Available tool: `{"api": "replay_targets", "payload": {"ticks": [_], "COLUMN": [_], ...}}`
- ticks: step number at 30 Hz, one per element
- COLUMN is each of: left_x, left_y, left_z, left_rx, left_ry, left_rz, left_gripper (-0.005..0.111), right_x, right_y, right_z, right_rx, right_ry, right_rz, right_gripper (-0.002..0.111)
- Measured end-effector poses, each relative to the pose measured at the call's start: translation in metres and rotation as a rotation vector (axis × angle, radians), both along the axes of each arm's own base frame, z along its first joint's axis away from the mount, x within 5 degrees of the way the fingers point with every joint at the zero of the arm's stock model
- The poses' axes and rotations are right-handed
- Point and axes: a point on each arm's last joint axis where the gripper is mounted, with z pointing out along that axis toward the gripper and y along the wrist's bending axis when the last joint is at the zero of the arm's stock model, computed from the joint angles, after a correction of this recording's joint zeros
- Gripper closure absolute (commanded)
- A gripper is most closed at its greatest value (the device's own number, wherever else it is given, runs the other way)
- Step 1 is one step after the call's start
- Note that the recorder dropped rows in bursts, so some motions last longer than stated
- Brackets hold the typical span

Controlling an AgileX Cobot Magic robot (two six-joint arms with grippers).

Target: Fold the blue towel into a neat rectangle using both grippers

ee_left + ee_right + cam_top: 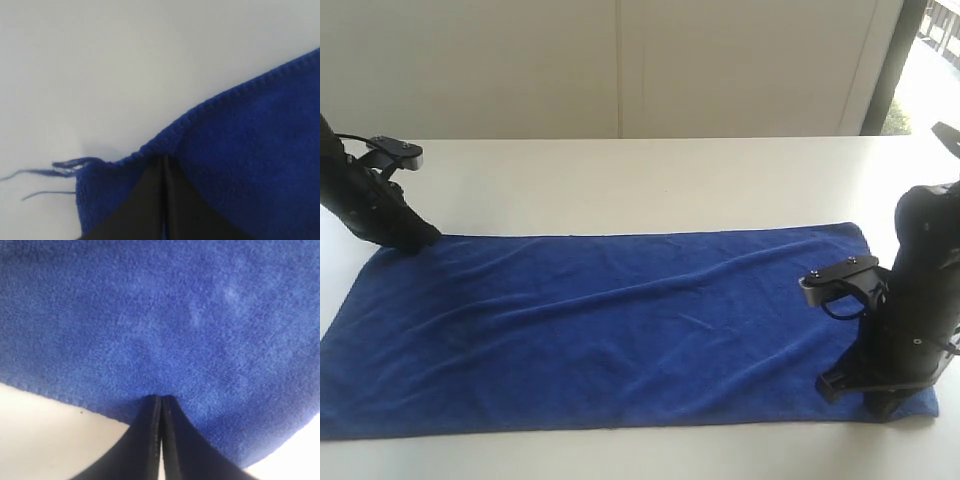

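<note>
Here, one blue towel (620,330) lies on one table (620,170), left gripper (164,159) and right gripper (161,397) both closed at opposite corners.

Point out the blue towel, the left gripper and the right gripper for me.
blue towel (600,330), exterior view, middle of the spread cloth.
left gripper (164,161), left wrist view, where its closed fingertips meet.
right gripper (161,399), right wrist view, where its closed fingertips meet.

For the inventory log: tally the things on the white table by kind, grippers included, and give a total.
Blue towel: 1
Grippers: 2, the left gripper and the right gripper
Total: 3
</note>
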Motion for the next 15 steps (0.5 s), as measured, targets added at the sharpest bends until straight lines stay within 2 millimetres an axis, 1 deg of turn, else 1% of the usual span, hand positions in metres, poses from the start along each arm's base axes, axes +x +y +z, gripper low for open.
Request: {"api": "replay_targets", "payload": {"ticks": [7,15], "left_x": [0.003,0.004], "left_y": [0.001,0.002], "left_z": [-0.002,-0.001], "left_rx": [0.009,0.017], "left_ry": [-0.020,-0.034], "left_rz": [0.003,0.003], "left_gripper": [0.107,0.107], "right_x": [-0.008,-0.012], "right_y": [-0.001,-0.001], "right_z": [-0.002,-0.002], "right_rx": [-0.004,-0.006], "right_ry": [0.036,0.046], "right_rz": [-0.005,-0.004], "right_gripper": [0.108,0.108]}}
